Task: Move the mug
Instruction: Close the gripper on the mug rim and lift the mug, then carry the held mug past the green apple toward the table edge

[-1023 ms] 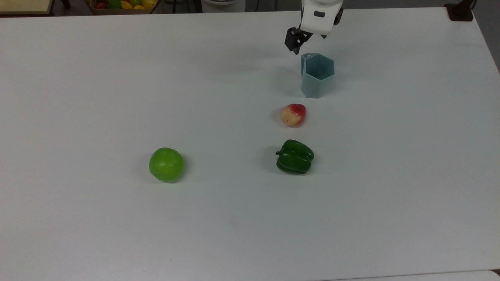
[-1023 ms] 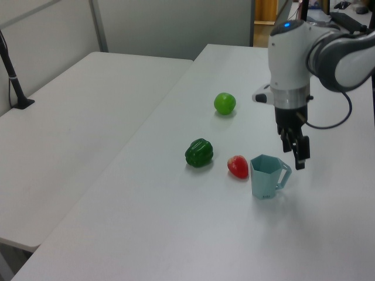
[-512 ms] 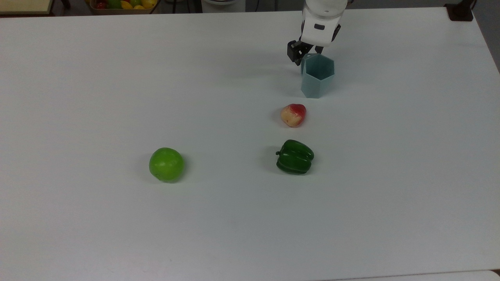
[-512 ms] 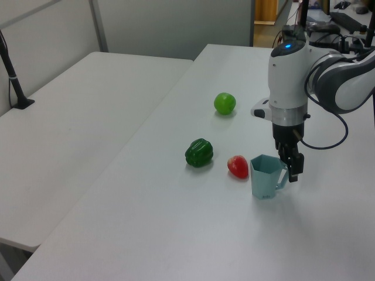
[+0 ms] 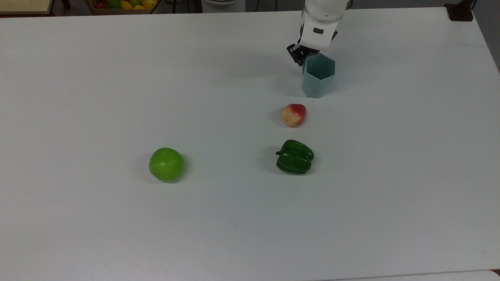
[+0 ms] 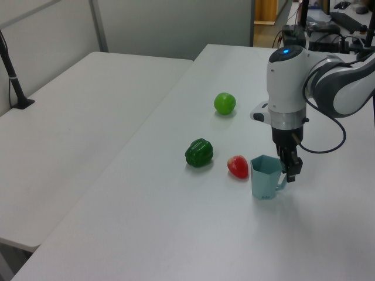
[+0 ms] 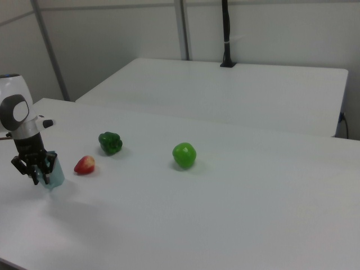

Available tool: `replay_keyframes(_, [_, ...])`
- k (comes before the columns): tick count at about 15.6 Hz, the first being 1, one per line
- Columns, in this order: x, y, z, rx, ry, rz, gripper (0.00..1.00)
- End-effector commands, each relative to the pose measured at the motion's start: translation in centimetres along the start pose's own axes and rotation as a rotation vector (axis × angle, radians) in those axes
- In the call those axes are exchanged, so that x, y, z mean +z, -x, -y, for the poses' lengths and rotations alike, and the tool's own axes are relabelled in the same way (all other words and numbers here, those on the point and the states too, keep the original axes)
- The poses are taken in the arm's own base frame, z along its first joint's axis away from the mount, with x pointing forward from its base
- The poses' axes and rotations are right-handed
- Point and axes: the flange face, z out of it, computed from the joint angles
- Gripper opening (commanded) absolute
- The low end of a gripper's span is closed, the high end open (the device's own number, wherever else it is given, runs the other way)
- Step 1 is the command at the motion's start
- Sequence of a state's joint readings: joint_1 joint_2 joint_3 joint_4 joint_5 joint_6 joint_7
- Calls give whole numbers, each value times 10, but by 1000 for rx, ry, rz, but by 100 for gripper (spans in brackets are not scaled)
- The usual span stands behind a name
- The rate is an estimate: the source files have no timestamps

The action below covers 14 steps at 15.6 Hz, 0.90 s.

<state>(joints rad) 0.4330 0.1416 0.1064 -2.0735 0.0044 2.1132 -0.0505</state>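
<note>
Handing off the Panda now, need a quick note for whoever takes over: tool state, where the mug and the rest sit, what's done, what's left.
Tool: low at the mug's handle, fingers straddling the handle side; grip not confirmed.
Mug: upright on the white table, near the far edge in the top view, not lifted.
Others: red-and-cream fruit just in front of the mug, apart from it; green pepper beyond that; green apple off to the top view's left.
Done: approach to the handle.
Left: close on the handle, lift, move the mug, release. Mind the red fruit if moving that way.
</note>
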Motion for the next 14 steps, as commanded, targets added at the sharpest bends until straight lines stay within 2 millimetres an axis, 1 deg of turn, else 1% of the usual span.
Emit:
replay_keyframes(1, [-1,0,1,10,23,-23,23])
replay_keyframes(3, [-1,0,1,6,29,-21,14])
replay_keyframes(6, [-3,1,0,4,34,-24,5])
replay_keyframes(8, [-11,1,0,4,38,-39,1])
replay_keyframes(10, [-30,2,-2,8,41,-74,0])
replay_keyframes(11, [-46,1,-6,19,44,-101,0])
replay_keyframes(12, [-60,-1,-11,29,46,-123,0])
replay_keyframes(14, [-82,-5,-31,63,47,-165,0])
